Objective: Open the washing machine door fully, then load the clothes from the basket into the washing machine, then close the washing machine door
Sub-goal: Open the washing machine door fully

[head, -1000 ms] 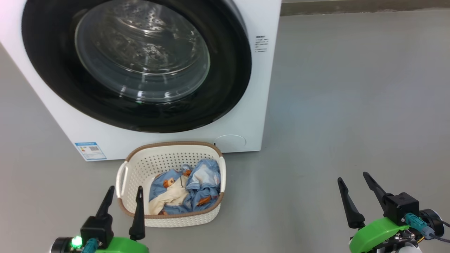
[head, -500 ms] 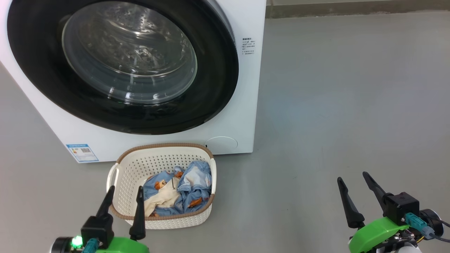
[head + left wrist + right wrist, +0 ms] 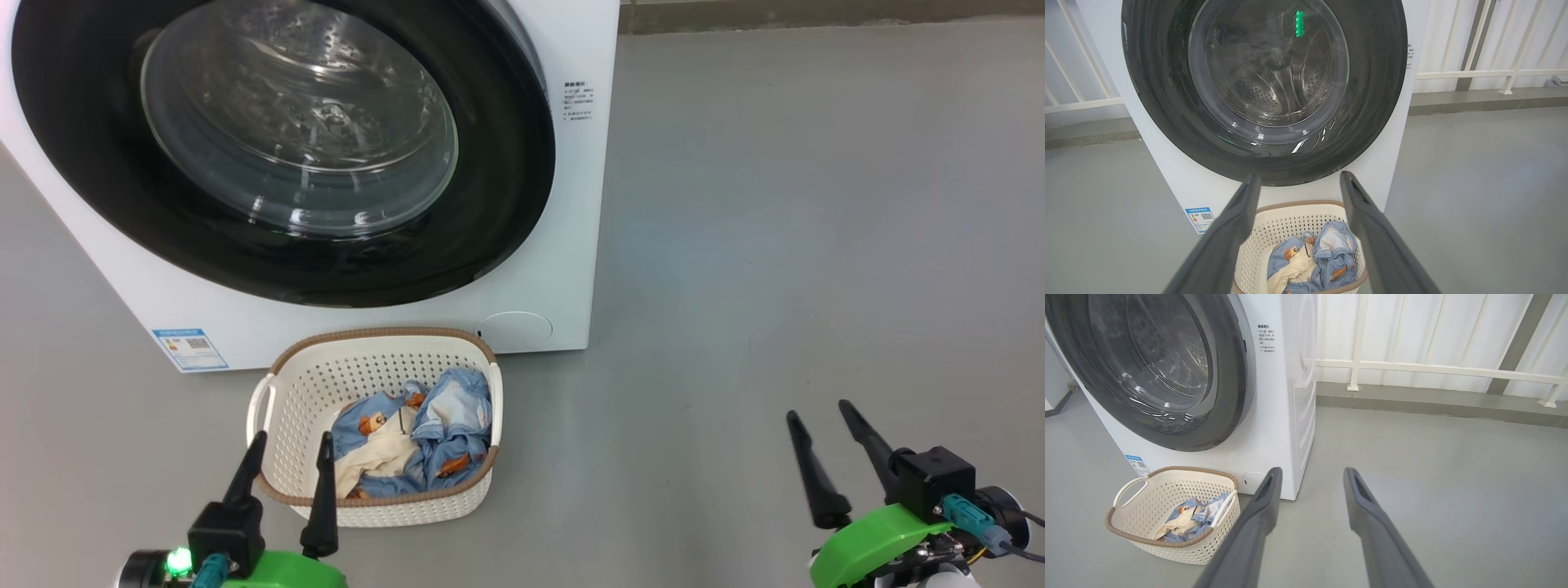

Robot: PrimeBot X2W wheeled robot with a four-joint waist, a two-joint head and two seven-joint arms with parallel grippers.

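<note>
In front of the washer (image 3: 571,245), nothing is done yet: the door (image 3: 298,122) is shut, the clothes (image 3: 416,441) lie in the basket (image 3: 343,384) at its foot, my left claw (image 3: 293,437) and right claw (image 3: 816,410) gape wide, empty

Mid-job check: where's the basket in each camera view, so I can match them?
Head view: the basket sits lower left of centre, on the floor before the washing machine.
Left wrist view: basket at bottom centre, cut off by the bottom edge.
Right wrist view: basket at lower left.
Shared landmark: the blue-white label sticker low on the machine's front, left of the basket.
</note>
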